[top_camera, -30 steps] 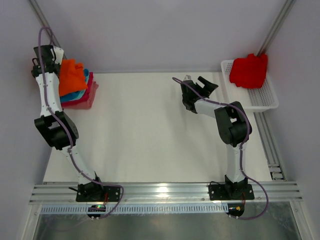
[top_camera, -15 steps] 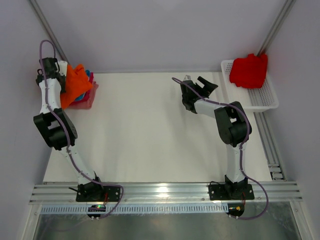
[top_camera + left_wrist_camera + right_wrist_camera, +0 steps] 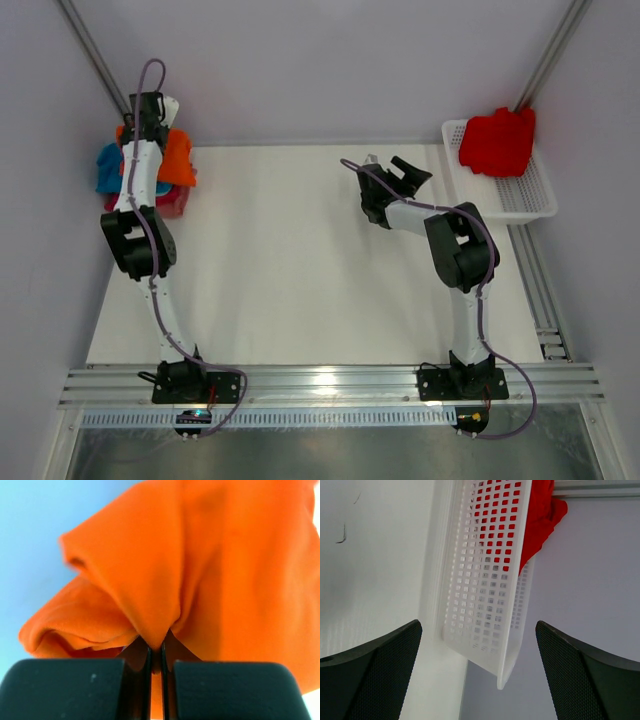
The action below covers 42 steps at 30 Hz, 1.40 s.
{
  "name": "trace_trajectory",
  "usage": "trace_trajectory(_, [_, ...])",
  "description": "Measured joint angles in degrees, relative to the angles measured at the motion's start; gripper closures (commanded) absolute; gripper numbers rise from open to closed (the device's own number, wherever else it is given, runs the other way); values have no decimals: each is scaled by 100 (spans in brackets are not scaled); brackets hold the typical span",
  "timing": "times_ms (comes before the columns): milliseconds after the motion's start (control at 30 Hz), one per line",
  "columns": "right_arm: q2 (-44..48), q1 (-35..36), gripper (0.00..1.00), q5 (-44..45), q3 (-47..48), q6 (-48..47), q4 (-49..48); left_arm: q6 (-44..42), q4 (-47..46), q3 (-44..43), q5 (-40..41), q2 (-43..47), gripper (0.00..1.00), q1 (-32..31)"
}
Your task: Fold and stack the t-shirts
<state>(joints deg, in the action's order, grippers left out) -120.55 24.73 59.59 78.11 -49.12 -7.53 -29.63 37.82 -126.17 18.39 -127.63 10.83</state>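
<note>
Left gripper [image 3: 160, 652] pinched tight on fold of orange t-shirt [image 3: 215, 565], far left, above blue bundle [image 3: 108, 168]. I'd lower it square on top, then let go, no dragging. Right gripper [image 3: 394, 166] spread wide, empty. Red t-shirt [image 3: 497, 140] in basket [image 3: 535, 205], far right.

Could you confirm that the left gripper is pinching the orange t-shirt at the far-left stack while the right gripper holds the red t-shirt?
Not quite: the right gripper holds nothing. The right wrist view shows it open, with the basket and the red t-shirt beyond it, untouched. The left gripper is indeed pinching the orange t-shirt at the far-left stack.
</note>
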Motion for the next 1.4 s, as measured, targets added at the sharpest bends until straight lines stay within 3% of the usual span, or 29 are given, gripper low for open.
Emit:
trace_trajectory(367, [-7,31,1,11,0,9,35,-557,-551,42,791,-87,100,-111])
trace_trajectory(800, [-7,70,1,9,0,118,166,-570,-970,855,966,138,100,514])
trace_trajectory(1167, [-7,114,1,9,0,146,216,-708,-1231,-9,1141,-133,100,492])
trace_trajectory(1400, [-7,175,1,20,0,151,264,-1014,-1447,-20,1226,-374,100,411])
